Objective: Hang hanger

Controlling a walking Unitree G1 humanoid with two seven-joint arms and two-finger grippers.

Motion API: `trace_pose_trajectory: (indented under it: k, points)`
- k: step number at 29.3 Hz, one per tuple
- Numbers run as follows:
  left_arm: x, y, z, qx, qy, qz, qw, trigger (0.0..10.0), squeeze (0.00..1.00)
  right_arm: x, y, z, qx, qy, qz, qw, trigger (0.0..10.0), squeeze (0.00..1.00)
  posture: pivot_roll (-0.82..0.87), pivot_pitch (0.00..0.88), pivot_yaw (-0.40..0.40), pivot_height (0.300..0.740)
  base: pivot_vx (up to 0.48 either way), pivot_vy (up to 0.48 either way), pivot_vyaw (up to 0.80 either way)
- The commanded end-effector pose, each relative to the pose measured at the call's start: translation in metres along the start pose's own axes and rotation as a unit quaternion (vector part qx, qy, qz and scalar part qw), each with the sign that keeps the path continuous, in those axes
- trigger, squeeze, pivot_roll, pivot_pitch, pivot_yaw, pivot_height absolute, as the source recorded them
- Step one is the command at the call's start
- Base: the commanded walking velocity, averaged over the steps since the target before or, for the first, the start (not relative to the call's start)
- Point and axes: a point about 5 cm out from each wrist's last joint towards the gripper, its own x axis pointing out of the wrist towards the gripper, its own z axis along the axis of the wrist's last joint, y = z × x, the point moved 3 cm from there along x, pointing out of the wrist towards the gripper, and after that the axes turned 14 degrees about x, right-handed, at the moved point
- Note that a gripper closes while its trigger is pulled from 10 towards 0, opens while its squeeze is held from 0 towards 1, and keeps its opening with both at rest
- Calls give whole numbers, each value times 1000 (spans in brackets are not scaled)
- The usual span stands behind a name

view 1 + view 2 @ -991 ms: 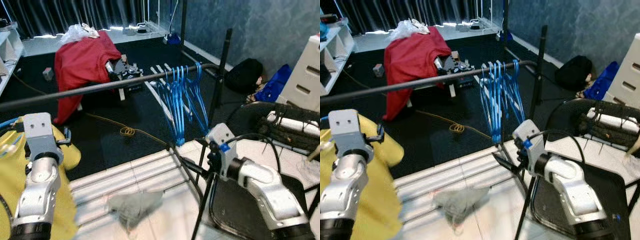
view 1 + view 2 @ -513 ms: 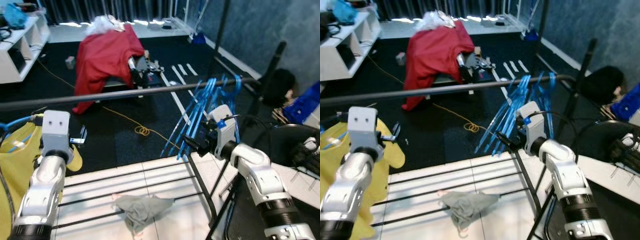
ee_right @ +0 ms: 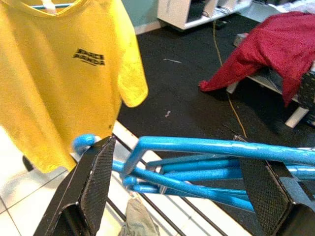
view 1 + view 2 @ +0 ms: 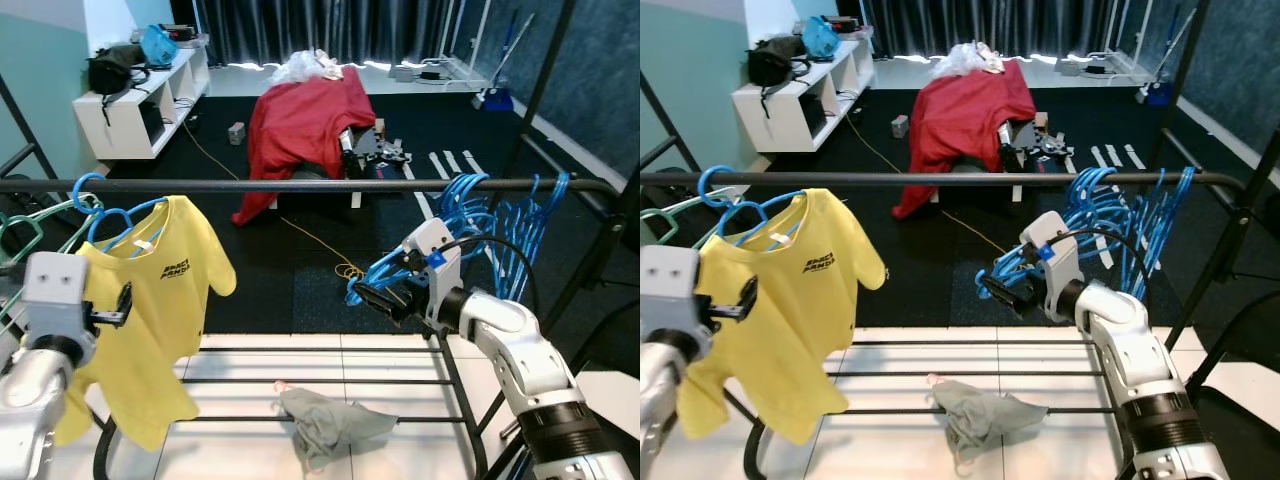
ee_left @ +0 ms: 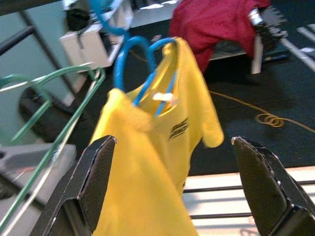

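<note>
Black carpet floor (image 4: 300, 280), white tile strip (image 4: 330, 370) nearest camera. White shelf unit (image 4: 140, 115) against teal wall (image 4: 40, 90) on left, dark curtains (image 4: 330, 25) at back, daylight leaking under them, dark blue wall (image 4: 600, 70) right

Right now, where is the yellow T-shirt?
The yellow T-shirt hangs on a blue hanger at the black rail's left end, just ahead of the left gripper.

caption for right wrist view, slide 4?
Right gripper open around blue hangers, facing the hung yellow T-shirt.
</note>
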Motion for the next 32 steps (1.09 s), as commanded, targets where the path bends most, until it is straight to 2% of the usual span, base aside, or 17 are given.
trace_pose_trajectory:
  k: [1, 2, 3, 6, 7, 9, 10, 11, 12, 17, 20, 22, 26, 27, 28, 29, 32]
  points:
    - [-2, -1, 13, -4, -31, -37, 999, 10000, 0, -2, -6, -7, -4, 17, -27, 999, 10000, 0, -57, 0, -18, 740, 0, 0, 0]
    - [-4, -13, 27, -30, -72, -91, 993, 10000, 0, -1, -7, -13, -5, 29, -56, 998, 10000, 0, -67, 0, -13, 740, 0, 0, 0]
    - [-4, -13, 27, -30, -72, -91, 993, 10000, 0, -1, -7, -13, -5, 29, -56, 998, 10000, 0, -67, 0, -13, 740, 0, 0, 0]
    - [6, -35, 46, -49, -120, -151, 980, 10000, 0, 1, 5, -25, -10, 54, -67, 996, 10000, 0, -75, 0, -5, 740, 0, 0, 0]
    - [19, -38, 47, -40, -119, -140, 982, 10000, 0, 2, 13, -28, -9, 59, -53, 997, 10000, 0, -81, 0, 0, 740, 0, 0, 0]
    - [19, -38, 47, -40, -119, -140, 982, 10000, 0, 2, 13, -28, -9, 59, -53, 997, 10000, 0, -81, 0, 0, 740, 0, 0, 0]
    - [35, -34, 45, -23, -104, -102, 989, 10000, 0, 2, 20, -29, -16, 63, -37, 997, 10000, 0, -89, 0, 7, 740, 0, 0, 0]
    - [35, -34, 45, -23, -104, -102, 989, 10000, 0, 2, 20, -29, -16, 63, -37, 997, 10000, 0, -89, 0, 7, 740, 0, 0, 0]
    - [49, -26, 42, 10, -84, -59, 995, 10000, 0, 2, 25, -29, -19, 65, -22, 997, 10000, 0, -96, 0, 16, 740, 0, 0, 0]
    - [61, -11, 41, 43, -64, -12, 997, 10000, 0, -2, 30, -29, -25, 66, -9, 997, 10000, 0, -111, 0, 29, 740, 0, 0, 0]
    - [61, -11, 41, 43, -64, -12, 997, 10000, 0, -2, 30, -29, -25, 66, -9, 997, 10000, 0, -111, 0, 29, 740, 0, 0, 0]
    - [56, 8, 39, 50, -57, 1, 997, 10000, 0, -8, 32, -28, -28, 71, 0, 997, 10000, 0, -117, 0, 34, 740, 0, 0, 0]
    - [49, 8, 39, 30, -66, -27, 997, 10000, 0, -12, 27, -25, -27, 65, -19, 997, 10000, 0, -114, 0, 27, 740, 0, 0, 0]
    - [39, -2, 39, 5, -78, -69, 995, 10000, 0, -18, 6, -10, -8, 13, -104, 994, 10000, 0, -118, 0, 22, 740, 0, 0, 0]
    - [39, -2, 39, 5, -78, -69, 995, 10000, 0, -18, 6, -10, -8, 13, -104, 994, 10000, 0, -118, 0, 22, 740, 0, 0, 0]
    - [32, -14, 38, -13, -89, -108, 990, 10000, 0, -32, -16, 9, 3, -53, -208, 977, 10000, 0, -129, 0, 20, 740, 0, 0, 0]
    - [32, -14, 38, -13, -89, -108, 990, 10000, 0, -32, -16, 9, 3, -53, -208, 977, 10000, 0, -129, 0, 20, 740, 0, 0, 0]
